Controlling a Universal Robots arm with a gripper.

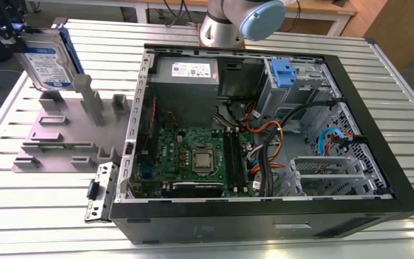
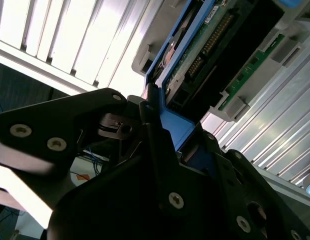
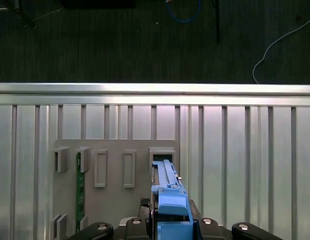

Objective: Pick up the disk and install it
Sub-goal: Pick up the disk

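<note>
1 disk (image 1: 47, 62) | blue frame, held upright over grey fixture (image 1: 56, 135) at worktop (image 1: 20, 216) edge, exterior view's left | end effector (image 3: 171, 224) clamped tight on its frame end

The disk (image 1: 47, 63), a flat silver-grey hard drive with a white-and-blue label, sits at about ten o'clock in the exterior view. It stands nearly upright on a short end with its label facing the camera. A bright blue plastic frame (image 3: 169, 197) clips along its edges (seen edge-on in the first wrist view). The gripper (image 3: 171, 226) clamps its top end.
</note>
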